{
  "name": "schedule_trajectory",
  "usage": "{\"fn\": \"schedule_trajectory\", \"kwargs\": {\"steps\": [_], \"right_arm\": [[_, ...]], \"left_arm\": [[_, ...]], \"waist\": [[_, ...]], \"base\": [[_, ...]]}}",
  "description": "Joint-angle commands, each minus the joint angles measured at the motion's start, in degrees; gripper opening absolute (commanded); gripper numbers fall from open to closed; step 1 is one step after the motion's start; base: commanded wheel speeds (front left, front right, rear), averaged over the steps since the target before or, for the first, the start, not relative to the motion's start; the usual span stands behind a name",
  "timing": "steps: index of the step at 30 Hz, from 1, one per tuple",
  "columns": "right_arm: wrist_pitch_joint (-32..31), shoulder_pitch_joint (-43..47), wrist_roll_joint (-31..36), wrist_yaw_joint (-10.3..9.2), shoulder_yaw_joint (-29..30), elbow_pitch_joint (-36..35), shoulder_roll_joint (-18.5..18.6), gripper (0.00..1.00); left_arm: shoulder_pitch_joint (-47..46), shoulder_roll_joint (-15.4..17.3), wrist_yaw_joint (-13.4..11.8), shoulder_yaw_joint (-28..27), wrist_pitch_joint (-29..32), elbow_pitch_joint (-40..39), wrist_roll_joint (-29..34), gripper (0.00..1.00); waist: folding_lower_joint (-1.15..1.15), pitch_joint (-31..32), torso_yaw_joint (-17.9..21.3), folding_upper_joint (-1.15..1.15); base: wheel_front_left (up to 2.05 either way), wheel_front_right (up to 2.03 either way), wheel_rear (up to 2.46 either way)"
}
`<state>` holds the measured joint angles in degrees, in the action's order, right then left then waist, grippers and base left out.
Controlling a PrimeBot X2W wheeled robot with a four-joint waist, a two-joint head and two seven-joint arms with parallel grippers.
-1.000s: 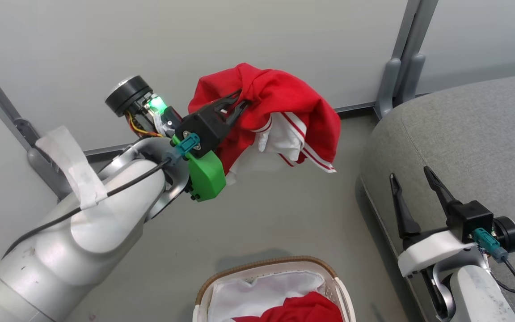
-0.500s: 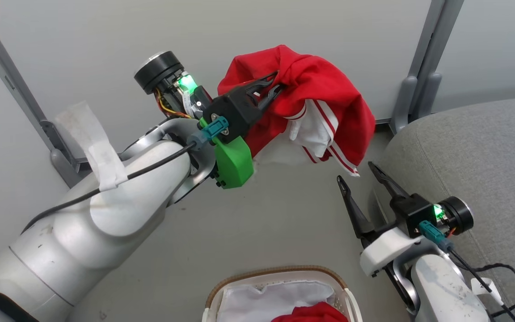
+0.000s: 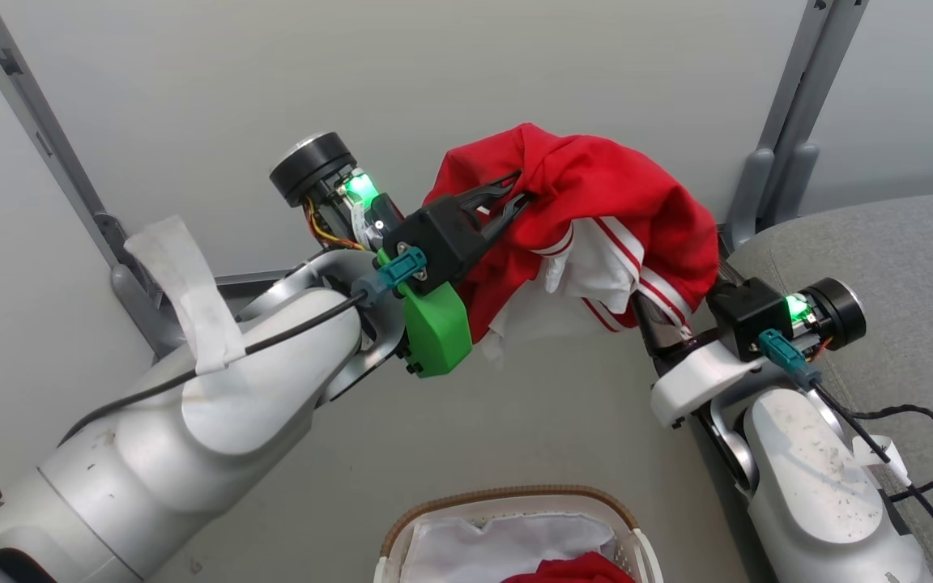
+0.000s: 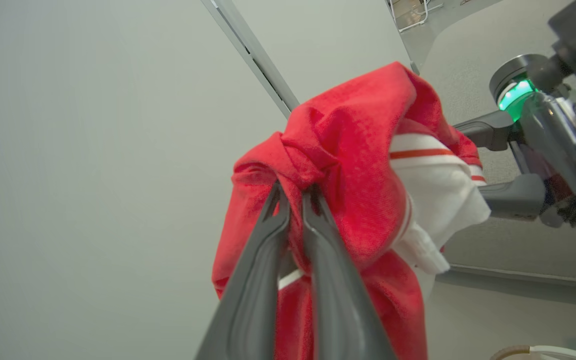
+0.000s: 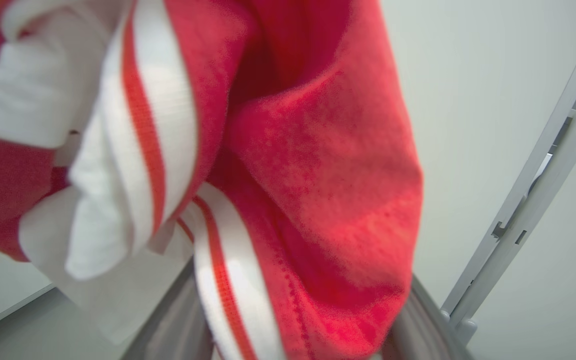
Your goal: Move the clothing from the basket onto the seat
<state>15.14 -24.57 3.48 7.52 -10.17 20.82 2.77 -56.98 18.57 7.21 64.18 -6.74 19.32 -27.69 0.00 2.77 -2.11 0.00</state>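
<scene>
Transfer step in hand: the left pincer point(image 3: 521, 194) is clamped on the clothing point(image 3: 596, 186), which hangs aloft between the basket point(image 3: 515, 495) and the seat point(image 3: 904, 251). The right pincer point(image 3: 681, 295) stands open astride the hanging hem, not gripping. The next move calls for closing the right pincer on the garment and opening the left.

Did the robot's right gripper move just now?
Yes. Against the grey seat, the right gripper has gone left, off its edge, up to the hanging clothing.

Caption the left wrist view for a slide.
Left jaws clamp a bunched red garment; right jaws stand open around its edge.
</scene>
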Motion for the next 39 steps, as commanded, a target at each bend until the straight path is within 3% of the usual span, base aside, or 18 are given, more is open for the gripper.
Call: {"fn": "schedule_trajectory", "kwargs": {"steps": [1, 9, 10, 12, 21, 28, 39], "right_arm": [[0.02, -1.05, -0.59, -0.06, -0.18, 0.07, 0.2, 0.0], [0.03, -0.71, -2.52, -0.06, -0.24, -1.7, 0.21, 0.0], [0.02, -0.6, -2.66, -0.06, -0.07, -1.88, 0.2, 0.0], [0.02, -0.46, -2.66, -0.06, 0.28, -2.19, 0.21, 0.0], [0.03, -0.12, -2.2, -0.06, 3.56, -3.23, 0.21, 0.0], [0.03, 0.66, -1.06, -0.06, 6.09, -3.47, 0.21, 0.0], [0.02, 1.51, -1.17, -0.06, 7.32, -3.25, 0.21, 0.0]], "left_arm": [[1.35, 0.22, -0.65, -0.15, -0.51, 0.02, -0.39, 0.0], [8.35, -0.63, -3.87, -1.69, -4.81, 1.21, -3.85, 0.0], [9.35, -0.87, -4.24, -1.96, -5.36, 1.48, -4.3, 0.27], [11.56, -1.38, -4.92, -2.36, -6.57, 2.14, -5.23, 0.99], [22.48, -4.75, -6.71, -7.47, -8.47, 3.68, -7.4, 1.0], [31.68, -6.77, -6.91, -14.64, -8.4, 3.15, -4.09, 1.0], [38.49, -9.54, -3.96, -23.15, -8.42, 3.83, 2.25, 1.0]], "waist": [[0.0, 0.02, 0.03, 0.0], [0.0, -0.31, 0.14, 0.0], [0.0, -0.39, 0.1, 0.0], [0.0, -0.55, 0.03, 0.0], [0.0, -1.27, -0.08, 0.0], [0.0, -2.11, -0.15, 0.0], [0.0, -2.94, 0.27, 0.0]], "base": [[0.0, 0.0, 0.0], [0.0, 0.0, 0.0], [0.0, 0.0, 0.0], [0.0, 0.0, 0.0], [0.0, 0.0, 0.0], [0.0, 0.0, 0.0], [0.0, 0.0, 0.0]]}}
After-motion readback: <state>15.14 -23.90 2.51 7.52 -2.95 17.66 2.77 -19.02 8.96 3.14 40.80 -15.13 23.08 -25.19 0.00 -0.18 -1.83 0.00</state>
